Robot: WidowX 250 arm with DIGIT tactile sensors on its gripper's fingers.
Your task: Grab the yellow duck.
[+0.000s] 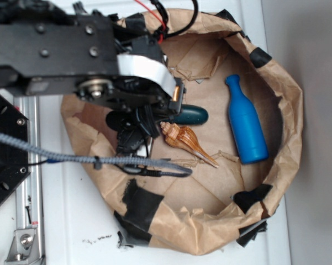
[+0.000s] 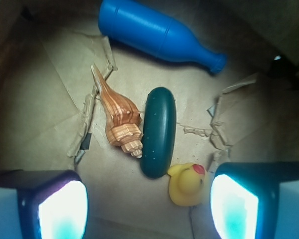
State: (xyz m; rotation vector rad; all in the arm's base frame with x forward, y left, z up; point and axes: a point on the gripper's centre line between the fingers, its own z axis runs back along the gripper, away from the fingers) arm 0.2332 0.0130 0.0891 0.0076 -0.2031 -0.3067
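The yellow duck with its red-orange beak lies on the brown paper in the wrist view, touching the near end of the dark green oval. It sits between my fingers, close to the right finger. My gripper is open and empty above the paper. In the exterior view the duck is hidden under the arm and gripper; only the green oval's end shows.
A tan-brown spiral seashell lies against the green oval's left side and also shows in the exterior view. A blue bottle lies at the far side, also seen in the exterior view. The paper bin's raised wall surrounds everything.
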